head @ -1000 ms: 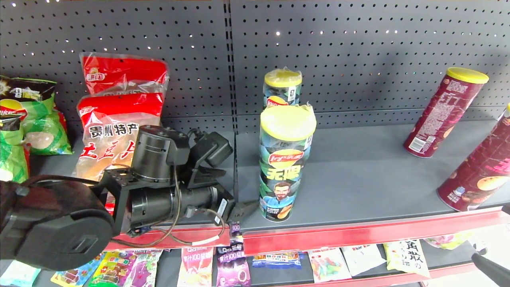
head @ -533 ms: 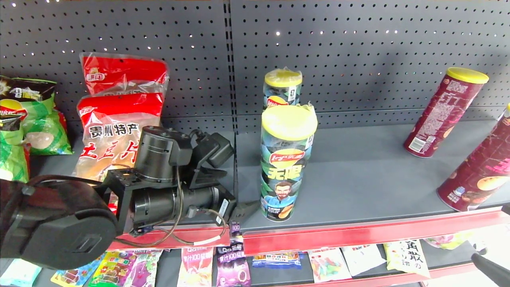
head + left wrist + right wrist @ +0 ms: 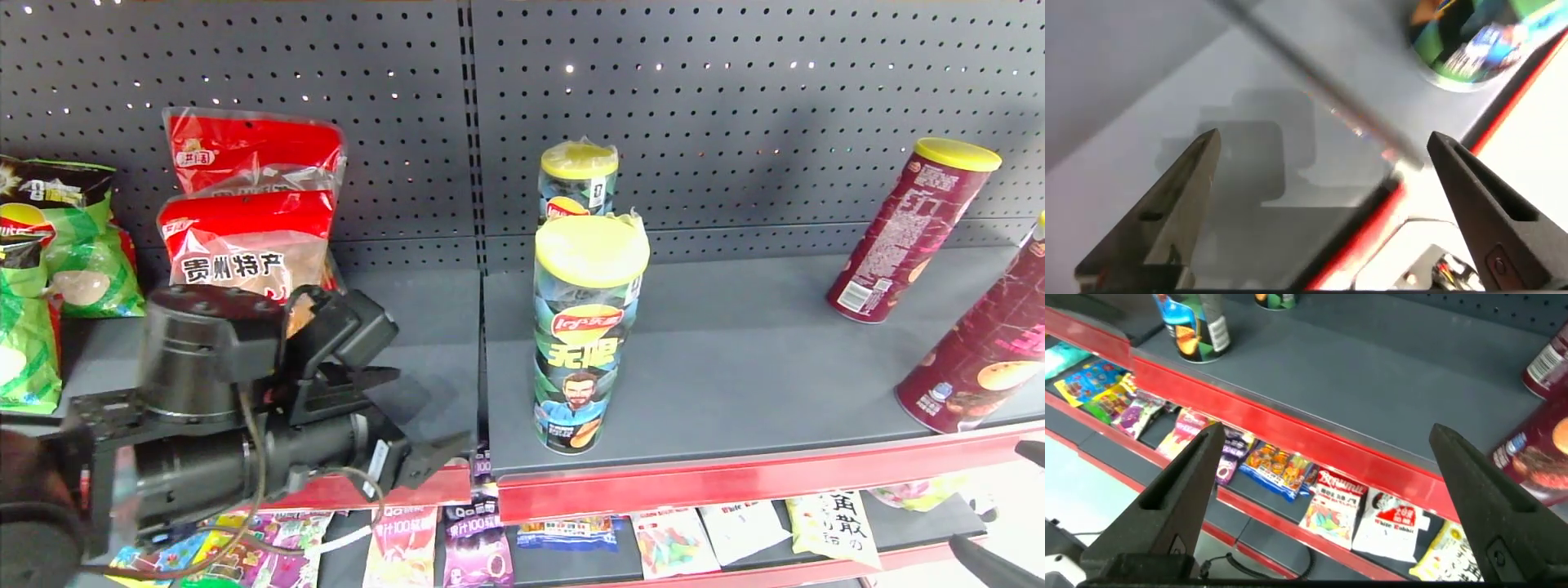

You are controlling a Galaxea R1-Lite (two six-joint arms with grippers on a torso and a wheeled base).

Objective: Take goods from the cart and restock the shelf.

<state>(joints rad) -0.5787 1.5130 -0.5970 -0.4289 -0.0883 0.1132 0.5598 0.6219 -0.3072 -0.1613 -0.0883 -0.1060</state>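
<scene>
Shelf (image 3: 735,384) holds chip can (image 3: 586,327) upright near front edge

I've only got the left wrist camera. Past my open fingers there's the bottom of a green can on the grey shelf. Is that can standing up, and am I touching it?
Observer: In the head view the front green can stands upright, yellow lid on top, near the front edge of the shelf. The left gripper is apart from it, off to its left by the red rail.
Operator: Okay, is there anything behind that can I could knock over?
Observer: Yes. A rear green can of the same kind stands upright directly behind it, close to the pegboard back wall.
</scene>
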